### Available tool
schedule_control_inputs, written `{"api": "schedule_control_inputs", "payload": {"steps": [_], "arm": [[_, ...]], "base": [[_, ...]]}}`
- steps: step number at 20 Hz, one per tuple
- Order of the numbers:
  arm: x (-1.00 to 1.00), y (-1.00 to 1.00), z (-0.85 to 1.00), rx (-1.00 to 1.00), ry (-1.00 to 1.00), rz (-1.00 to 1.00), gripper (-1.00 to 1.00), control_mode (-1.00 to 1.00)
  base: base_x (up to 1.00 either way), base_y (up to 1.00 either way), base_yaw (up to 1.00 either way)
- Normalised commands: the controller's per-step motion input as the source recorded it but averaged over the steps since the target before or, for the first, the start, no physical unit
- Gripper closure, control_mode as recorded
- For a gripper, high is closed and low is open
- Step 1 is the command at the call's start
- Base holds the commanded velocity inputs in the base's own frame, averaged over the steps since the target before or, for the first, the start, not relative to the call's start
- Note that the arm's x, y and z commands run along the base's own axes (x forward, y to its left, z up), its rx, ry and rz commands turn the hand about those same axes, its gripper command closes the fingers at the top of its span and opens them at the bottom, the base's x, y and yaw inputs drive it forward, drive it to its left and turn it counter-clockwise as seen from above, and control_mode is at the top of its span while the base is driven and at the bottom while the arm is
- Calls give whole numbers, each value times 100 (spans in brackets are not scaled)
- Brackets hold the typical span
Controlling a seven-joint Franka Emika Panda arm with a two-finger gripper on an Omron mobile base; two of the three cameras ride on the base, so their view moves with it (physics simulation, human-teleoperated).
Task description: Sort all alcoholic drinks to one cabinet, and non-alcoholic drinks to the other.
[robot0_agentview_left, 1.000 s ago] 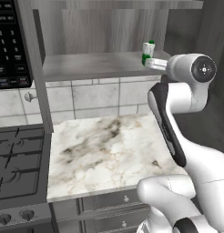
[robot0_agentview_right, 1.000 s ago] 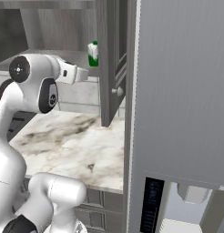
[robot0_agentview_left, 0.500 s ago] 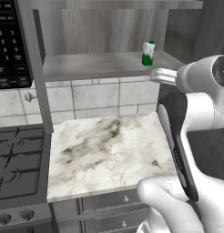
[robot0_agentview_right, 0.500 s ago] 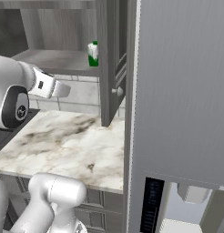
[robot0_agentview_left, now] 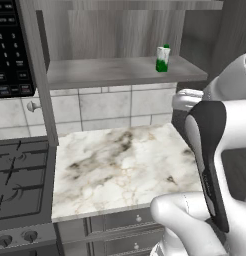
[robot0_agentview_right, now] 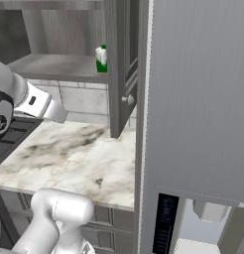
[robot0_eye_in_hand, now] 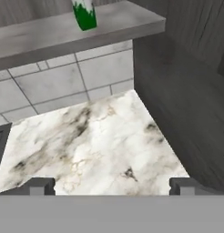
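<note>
From the left base view, a small green-and-white container (robot0_agentview_left: 163, 58) stands upright on the open cabinet shelf (robot0_agentview_left: 120, 72), near its right end; its print is too small to read. On the left hangs a black microwave panel (robot0_agentview_left: 10, 55) with white key marks I cannot read. Below lies a marble counter (robot0_agentview_left: 120, 165), beside it a dark stove (robot0_agentview_left: 20, 182), behind it a grey tiled wall (robot0_agentview_left: 95, 107). The white arm (robot0_agentview_left: 215, 145) covers the right side, lower and closer to the camera than half a second ago. From the right base view, the same container (robot0_agentview_right: 101, 59) stands on the shelf just beside the open cabinet door (robot0_agentview_right: 119, 69), and a tall grey panel (robot0_agentview_right: 198, 94) takes the right half. The arm (robot0_agentview_right: 25, 101) has drawn back to the left edge. In the hand view, the gripper (robot0_eye_in_hand: 111, 185) hangs above the counter (robot0_eye_in_hand: 95, 145), its jaws spread wide with nothing between them. The container (robot0_eye_in_hand: 85, 13) is on the shelf above. No beer bottle or clear bottle can be seen from here.
</note>
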Motion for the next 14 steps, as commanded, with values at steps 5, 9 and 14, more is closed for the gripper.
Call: {"api": "schedule_control_inputs", "payload": {"steps": [5,9,14], "arm": [[-24,0,-38,-5,14,0,-100,-100],[-11,11,-27,-7,4,0,-100,-100],[-9,2,-5,-2,0,0,-100,100]], "base": [[0,0,0],[0,0,0],[-78,0,0]]}}
